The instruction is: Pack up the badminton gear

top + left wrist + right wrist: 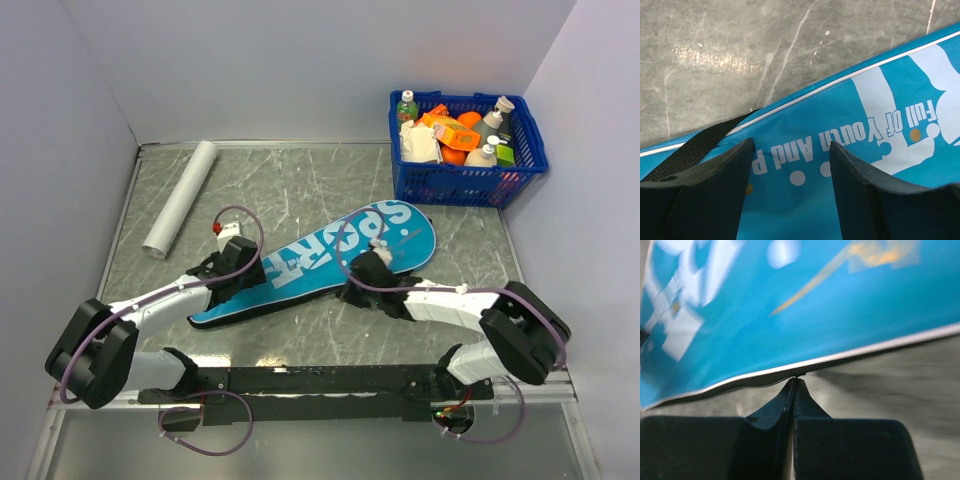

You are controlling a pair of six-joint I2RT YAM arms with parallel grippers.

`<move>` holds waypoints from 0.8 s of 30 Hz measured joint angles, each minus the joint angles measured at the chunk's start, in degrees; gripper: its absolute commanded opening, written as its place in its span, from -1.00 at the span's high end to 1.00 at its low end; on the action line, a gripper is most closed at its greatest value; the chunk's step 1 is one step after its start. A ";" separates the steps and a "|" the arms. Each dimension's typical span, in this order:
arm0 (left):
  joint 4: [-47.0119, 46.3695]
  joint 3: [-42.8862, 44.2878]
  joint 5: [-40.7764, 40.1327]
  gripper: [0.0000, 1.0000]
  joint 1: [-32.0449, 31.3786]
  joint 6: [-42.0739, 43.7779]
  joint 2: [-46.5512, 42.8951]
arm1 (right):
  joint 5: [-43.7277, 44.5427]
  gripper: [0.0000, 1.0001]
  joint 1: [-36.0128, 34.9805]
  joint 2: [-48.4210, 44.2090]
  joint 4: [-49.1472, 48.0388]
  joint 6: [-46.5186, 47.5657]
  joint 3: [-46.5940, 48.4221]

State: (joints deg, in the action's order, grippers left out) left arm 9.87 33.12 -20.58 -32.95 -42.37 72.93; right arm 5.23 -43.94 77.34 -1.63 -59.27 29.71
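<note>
My left hand hovers, fingers apart and empty, over the narrow end of the long teal fabric bag, which lies diagonally mid-way across the counter. My right hand, pinched shut, meets the bag's near white-piped edge.

A robot lab cell: plain pale walls box in a marbled table with a black arm-mounting rail.

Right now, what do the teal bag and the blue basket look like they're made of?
Teal bag: likely coated fabric, slightly glossy; it creases, with white piping and a woven black strap. Blue basket: moulded plastic, judging by its rigid lattice walls.
</note>
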 measured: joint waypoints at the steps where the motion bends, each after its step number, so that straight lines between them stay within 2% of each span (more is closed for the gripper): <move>1: -0.46 -0.13 0.20 -0.32 0.00 0.15 0.00 | 0.26 1.00 -1.73 1.20 0.28 -0.26 1.51; 14: -3.41 -2.84 4.98 -0.29 0.04 1.20 -2.38 | -1.90 1.00 -18.88 17.70 0.92 -3.19 21.40; 19: -3.39 -3.96 7.26 -0.24 -0.11 1.22 -4.13 | -1.16 1.00 -21.84 19.47 1.97 -4.39 23.41; 24: -3.41 -4.37 7.93 -0.20 -3.15 1.49 -4.96 | 1.95 1.00 -24.00 18.62 3.89 -5.84 23.39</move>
State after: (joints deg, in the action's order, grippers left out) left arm 6.46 28.75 -12.64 -36.10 -40.88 67.96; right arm 7.18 -67.94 95.96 2.26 -65.10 53.10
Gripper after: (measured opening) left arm 0.616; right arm 0.005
